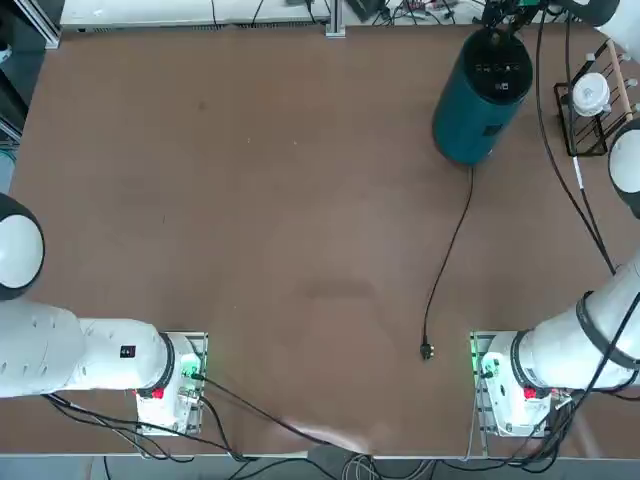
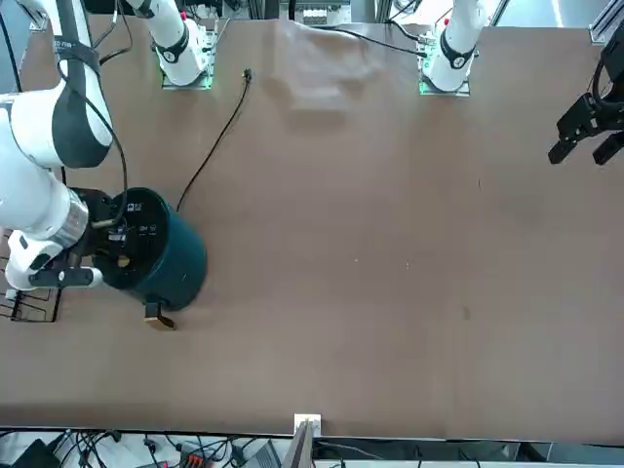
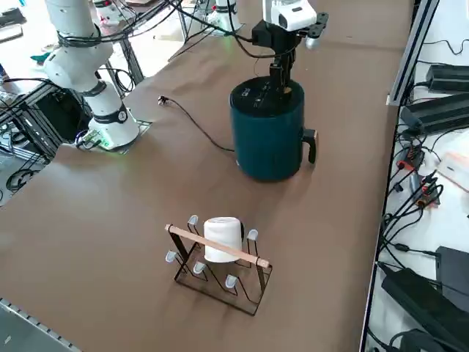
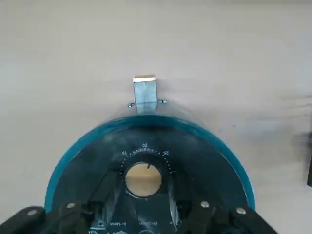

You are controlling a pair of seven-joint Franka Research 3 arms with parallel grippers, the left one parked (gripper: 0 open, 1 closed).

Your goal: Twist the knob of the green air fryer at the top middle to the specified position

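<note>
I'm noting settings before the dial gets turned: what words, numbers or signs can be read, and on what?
"20": on the air fryer's black top panel, by the knob, between the right gripper's fingers.
"25": same dial scale.
"15": same scale.
"6-14min": same panel, beyond the knob.
Other panel print and the white icons: too small or cut off to read.
No brand can be read.

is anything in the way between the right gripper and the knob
Nothing visible is: the right gripper is right at the air fryer's top, fingers apart, with the knob in plain view between them.
</note>
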